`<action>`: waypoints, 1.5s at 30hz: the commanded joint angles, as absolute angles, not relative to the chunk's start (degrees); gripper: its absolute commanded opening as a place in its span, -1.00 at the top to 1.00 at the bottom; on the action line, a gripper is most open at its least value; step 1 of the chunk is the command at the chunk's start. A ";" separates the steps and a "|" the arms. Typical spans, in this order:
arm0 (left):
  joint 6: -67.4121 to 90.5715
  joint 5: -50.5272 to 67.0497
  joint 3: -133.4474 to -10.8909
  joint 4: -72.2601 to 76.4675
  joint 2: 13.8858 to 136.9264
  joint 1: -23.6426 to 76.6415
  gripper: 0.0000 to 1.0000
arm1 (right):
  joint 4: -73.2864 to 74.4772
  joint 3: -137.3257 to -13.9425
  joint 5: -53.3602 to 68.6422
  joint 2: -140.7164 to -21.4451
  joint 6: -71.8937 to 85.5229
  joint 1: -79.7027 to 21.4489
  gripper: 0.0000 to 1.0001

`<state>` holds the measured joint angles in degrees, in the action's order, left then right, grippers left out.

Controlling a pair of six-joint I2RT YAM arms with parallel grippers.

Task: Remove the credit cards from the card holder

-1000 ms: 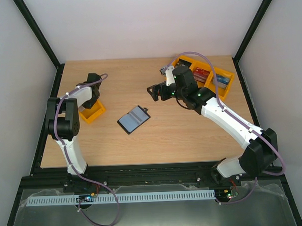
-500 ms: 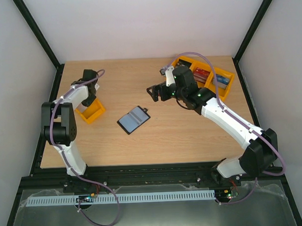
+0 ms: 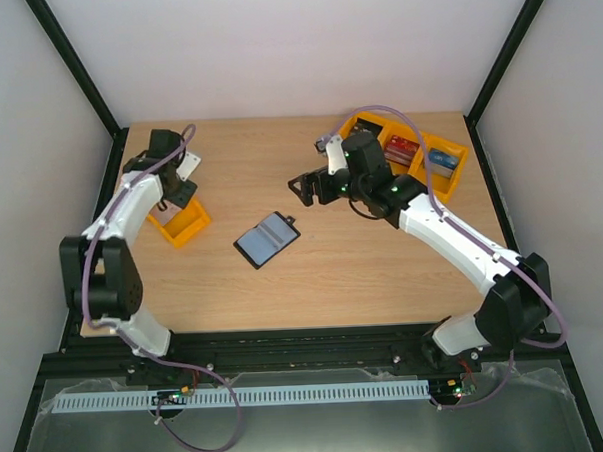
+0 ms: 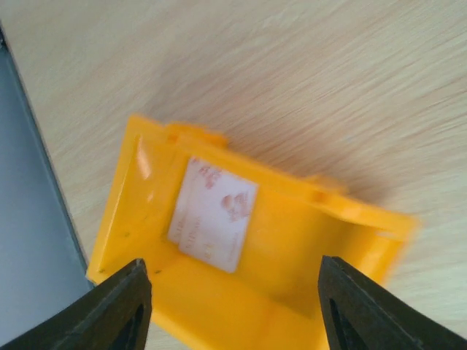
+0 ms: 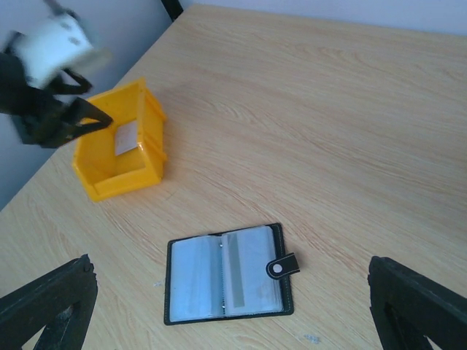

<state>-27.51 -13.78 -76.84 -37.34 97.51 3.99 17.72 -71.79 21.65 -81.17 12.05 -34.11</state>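
With right end effector (image 3: 310, 188) wide and empty near the unpinned card holder (image 3: 267, 237) — could shove it across the bench (image 3: 384, 272).

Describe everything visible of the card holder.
The card holder lies open and flat on the wooden table, inside up. Its cover is black, leather-like, framing two grey-blue clear pocket pages that meet at a middle spine. A black snap tab with a pale round stud folds over one page's outer edge. It sits askew to the table's edges. Only the table touches it. Whether cards remain inside cannot be told.
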 commanded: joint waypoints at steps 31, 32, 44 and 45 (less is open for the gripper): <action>4.47 32.37 -49.29 -22.51 70.16 -5.20 -0.76 | 41.15 -103.05 1.67 -127.98 10.88 -53.19 -0.70; 4.42 32.23 -49.15 -22.42 70.06 -5.29 -0.76 | 41.55 -103.12 1.22 -128.11 10.59 -53.10 -0.70; 3.70 31.95 -47.76 -21.66 67.51 -5.93 -0.77 | 45.70 -98.66 -4.61 -130.99 9.76 -53.25 -0.13; 3.65 32.02 -47.65 -21.63 67.35 -6.01 -0.77 | 45.13 -98.25 -3.67 -130.50 10.01 -53.19 -0.03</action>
<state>4.10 31.11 -48.62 -22.46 69.34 -5.48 40.91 -101.54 -0.23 -129.16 9.98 -53.43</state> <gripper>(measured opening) 0.884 0.582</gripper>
